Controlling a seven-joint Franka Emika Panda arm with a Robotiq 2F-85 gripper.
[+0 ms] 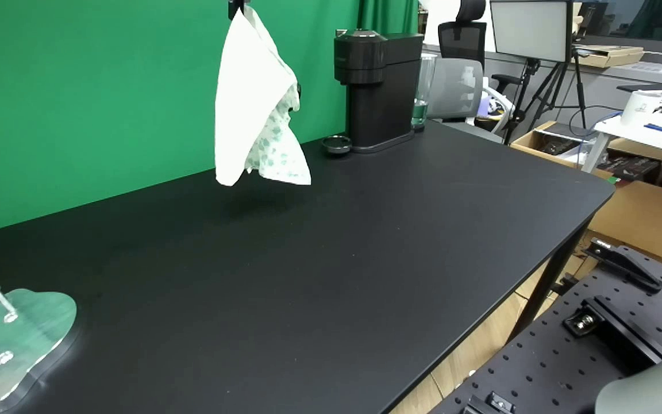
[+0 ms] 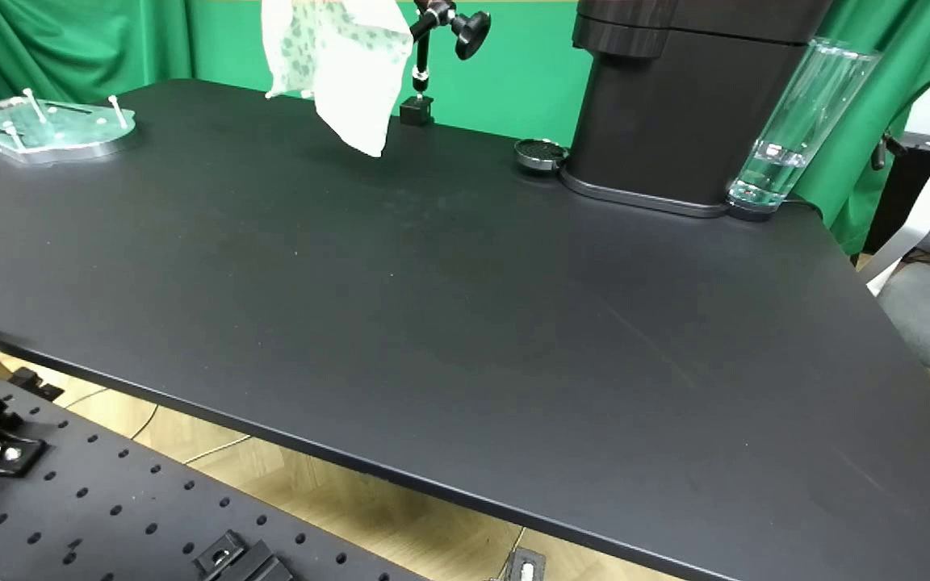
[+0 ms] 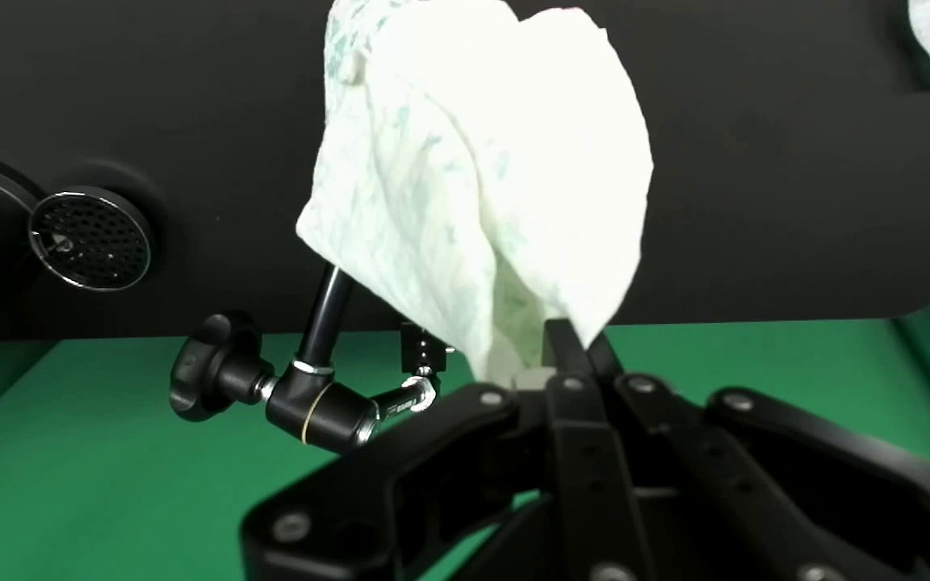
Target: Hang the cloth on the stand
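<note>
One white cloth (image 1: 253,98) with pale green spots hung above the desk (image 1: 365,241), its top pinched in the narrowed gripper (image 3: 584,345). It covered part of the black stand (image 3: 326,410) in the wrist view; whether the two touched could not be told.

I read the cloth (image 1: 253,106) as white with a green-spotted print. The fingers (image 3: 566,347) and bench (image 1: 331,276) are black, the stand (image 3: 340,415) black with silver collars, the backdrop (image 1: 89,109) green.
</note>
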